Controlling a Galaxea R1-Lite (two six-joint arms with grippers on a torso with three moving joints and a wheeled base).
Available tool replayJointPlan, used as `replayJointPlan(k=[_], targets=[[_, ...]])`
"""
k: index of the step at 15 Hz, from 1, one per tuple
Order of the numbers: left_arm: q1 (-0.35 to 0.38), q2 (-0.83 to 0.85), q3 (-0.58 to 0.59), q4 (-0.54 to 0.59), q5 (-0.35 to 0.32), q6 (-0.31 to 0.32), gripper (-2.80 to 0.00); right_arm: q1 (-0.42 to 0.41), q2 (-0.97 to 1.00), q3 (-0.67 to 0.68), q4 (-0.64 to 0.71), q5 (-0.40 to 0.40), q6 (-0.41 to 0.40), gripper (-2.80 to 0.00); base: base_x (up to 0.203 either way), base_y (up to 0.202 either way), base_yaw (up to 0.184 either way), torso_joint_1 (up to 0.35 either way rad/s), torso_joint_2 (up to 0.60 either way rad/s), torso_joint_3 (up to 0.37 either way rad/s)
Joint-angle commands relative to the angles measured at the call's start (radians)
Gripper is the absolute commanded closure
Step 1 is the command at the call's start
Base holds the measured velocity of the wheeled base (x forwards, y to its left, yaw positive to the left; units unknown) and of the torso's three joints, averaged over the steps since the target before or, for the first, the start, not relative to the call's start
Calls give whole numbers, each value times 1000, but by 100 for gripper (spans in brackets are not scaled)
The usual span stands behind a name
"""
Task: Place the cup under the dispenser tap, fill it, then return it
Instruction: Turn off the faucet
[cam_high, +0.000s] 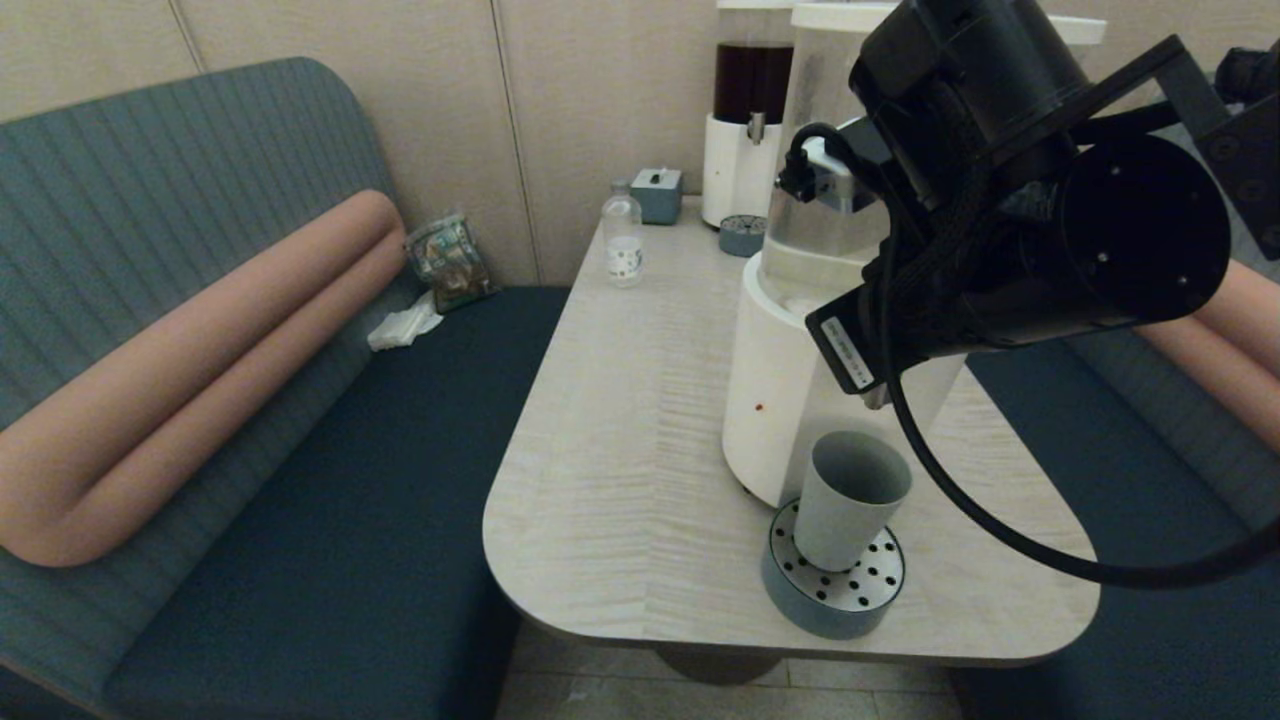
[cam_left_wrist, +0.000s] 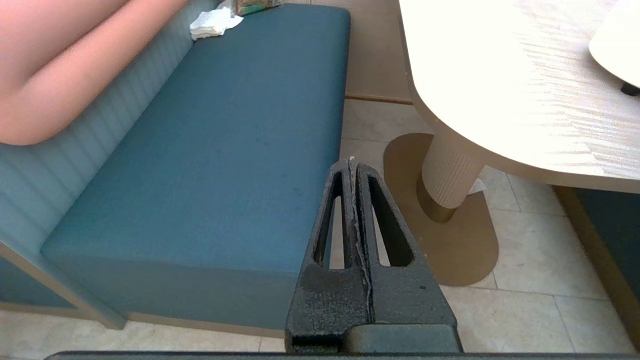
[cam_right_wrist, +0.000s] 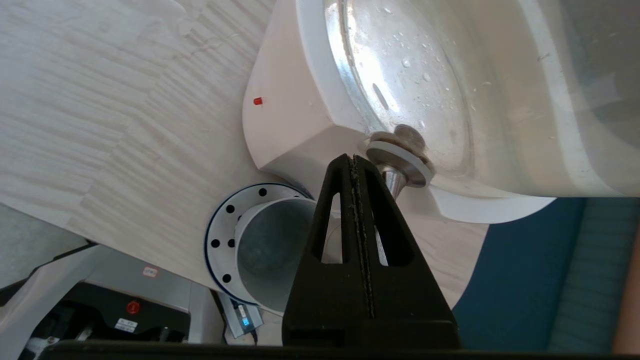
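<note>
- I see the cup (cam_high: 853, 497) standing upright on the round perforated drip tray (cam_high: 835, 588), at the near right part of the table (cam_high: 620, 460), just in front of the big dispenser's white base (cam_high: 790, 400).
- From the right wrist camera the cup (cam_right_wrist: 272, 245) looks open-mouthed and I cannot tell whether any liquid is in it; the dispenser tap (cam_right_wrist: 395, 181) — a short steel spout under a white collar — sits above it, beside the closed fingers.
- My right gripper (cam_right_wrist: 354, 161) has its fingers pressed together with nothing between them; the tips are right up by the tap, apart from the cup below.
- In the head view the right arm's black wrist fills the upper right and hides the tap.
- My left gripper (cam_left_wrist: 351, 165) is also pressed shut on nothing, parked low off the table's left edge, over the floor beside the blue bench seat (cam_left_wrist: 225, 150).
- Farther back on the table: a small clear bottle (cam_high: 623, 240), a little grey box (cam_high: 657, 193), and the dark-liquid dispenser (cam_high: 750, 110) with its own small drip tray (cam_high: 742, 235).
- On the bench at far left — a crumpled white tissue (cam_high: 403, 325) and a packet (cam_high: 449, 262).
</note>
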Motion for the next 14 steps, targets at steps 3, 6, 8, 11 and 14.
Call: replayJointPlan(k=[3,6,8,11,14], targets=[[1,0,0,0,0,-1,0,-3,2,1,6,-12,0,0,0,0,0,0,0,0],[1,1,0,0,0,-1,0,-4,3,1,6,-13,0,0,0,0,0,0,0,0],[-1,1,0,0,0,-1,0,-4,4,0,6,-14,0,0,0,0,0,0,0,0],[-1,0,0,0,0,-1,0,3,0,-4,3,-3,-3,0,0,0,0,0,0,0],[-1,1,0,0,0,-1,0,33,-12,-8,-33,9,-4,0,0,0,0,0,0,0]])
